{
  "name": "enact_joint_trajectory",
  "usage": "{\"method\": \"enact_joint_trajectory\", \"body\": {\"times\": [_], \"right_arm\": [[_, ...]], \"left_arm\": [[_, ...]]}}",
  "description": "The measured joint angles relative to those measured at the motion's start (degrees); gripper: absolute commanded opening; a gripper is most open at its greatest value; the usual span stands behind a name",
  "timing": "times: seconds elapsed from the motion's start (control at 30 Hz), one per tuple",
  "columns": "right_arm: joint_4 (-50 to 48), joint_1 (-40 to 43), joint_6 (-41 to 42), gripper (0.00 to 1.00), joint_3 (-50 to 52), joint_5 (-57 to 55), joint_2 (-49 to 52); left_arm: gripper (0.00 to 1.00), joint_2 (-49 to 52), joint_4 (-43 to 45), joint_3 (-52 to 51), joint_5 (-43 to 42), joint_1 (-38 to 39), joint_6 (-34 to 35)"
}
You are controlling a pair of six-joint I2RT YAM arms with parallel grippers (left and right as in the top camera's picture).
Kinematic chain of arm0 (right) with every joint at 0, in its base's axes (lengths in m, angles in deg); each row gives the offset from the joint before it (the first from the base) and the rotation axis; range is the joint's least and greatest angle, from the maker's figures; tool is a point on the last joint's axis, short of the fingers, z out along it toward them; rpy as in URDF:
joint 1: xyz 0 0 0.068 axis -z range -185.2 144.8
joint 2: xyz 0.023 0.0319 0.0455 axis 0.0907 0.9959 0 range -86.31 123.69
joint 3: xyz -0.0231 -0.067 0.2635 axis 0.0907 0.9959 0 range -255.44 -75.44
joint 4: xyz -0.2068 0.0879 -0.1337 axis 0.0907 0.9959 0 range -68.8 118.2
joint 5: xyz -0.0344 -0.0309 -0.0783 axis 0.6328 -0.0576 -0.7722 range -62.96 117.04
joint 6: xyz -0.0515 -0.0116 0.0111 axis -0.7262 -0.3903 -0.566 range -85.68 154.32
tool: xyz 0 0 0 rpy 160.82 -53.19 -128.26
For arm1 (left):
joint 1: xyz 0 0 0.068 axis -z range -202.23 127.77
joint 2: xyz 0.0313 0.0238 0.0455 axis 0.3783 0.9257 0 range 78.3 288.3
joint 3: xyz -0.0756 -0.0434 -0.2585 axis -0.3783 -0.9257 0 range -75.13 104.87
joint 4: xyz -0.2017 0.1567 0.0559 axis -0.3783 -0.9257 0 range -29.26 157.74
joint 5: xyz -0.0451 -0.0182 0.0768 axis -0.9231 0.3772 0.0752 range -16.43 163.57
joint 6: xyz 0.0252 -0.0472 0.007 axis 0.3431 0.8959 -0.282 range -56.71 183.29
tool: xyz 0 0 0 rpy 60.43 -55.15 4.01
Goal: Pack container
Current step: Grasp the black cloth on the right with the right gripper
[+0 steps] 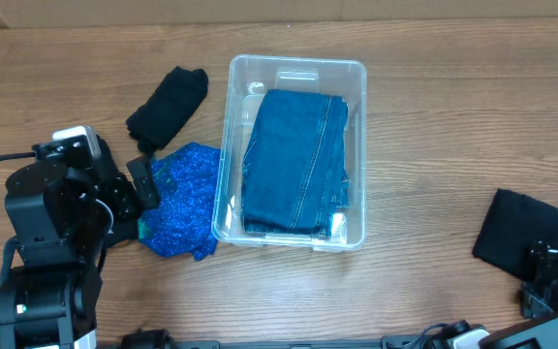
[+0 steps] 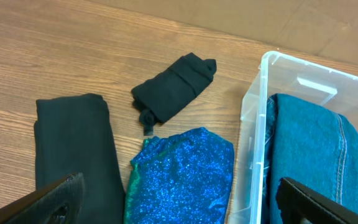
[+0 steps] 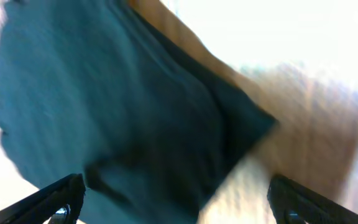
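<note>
1. The container (image 1: 296, 62) stands in the middle of the table (image 1: 434, 116), one short end towards the arms; folded jeans (image 1: 294, 160) fill most of it.
2. The left gripper (image 1: 143, 184) hovers to the left of the container, near its left wall and over the edge of a blue glitter cloth (image 1: 187, 199); the cloth lies just beside that wall.
3. The left fingers (image 2: 55, 199) are spread wide with nothing between them; the gripper is released.
4. In the left wrist view the container's clear wall rises at the right; a black sock (image 2: 173, 84) lies beyond the glitter cloth, apart from the container; a folded black cloth (image 2: 73, 149) lies left of the glitter cloth.
5. The right gripper (image 3: 176, 182) is at the table's near right corner, well apart from the container; its view is blurred.
6. The right fingers (image 3: 61, 196) stand apart, so it is released too; a dark cloth (image 1: 516, 228) lies under it on the table.
</note>
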Motion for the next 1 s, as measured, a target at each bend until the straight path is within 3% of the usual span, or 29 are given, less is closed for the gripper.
{"method": "enact_joint_trajectory", "body": {"times": [0.4,0.47,0.53,0.63,1.0], "right_arm": [[-9.2,0.5,2.1,0.98,-0.7,8.6,5.8],[-9.4,0.7,2.4,0.9,-0.7,9.1,6.0],[-9.6,0.8,2.5,0.74,-0.7,9.0,6.4],[-9.8,0.9,2.3,0.61,-0.5,9.0,7.5],[-9.7,1.1,2.3,0.34,-0.1,8.0,8.8]], "left_arm": [[1.0,0.0,0.0,0.0,0.0,0.0,0.0],[1.0,0.0,0.0,0.0,0.0,0.0,0.0],[1.0,0.0,0.0,0.0,0.0,0.0,0.0],[1.0,0.0,0.0,0.0,0.0,0.0,0.0],[1.0,0.0,0.0,0.0,0.0,0.0,0.0]]}}
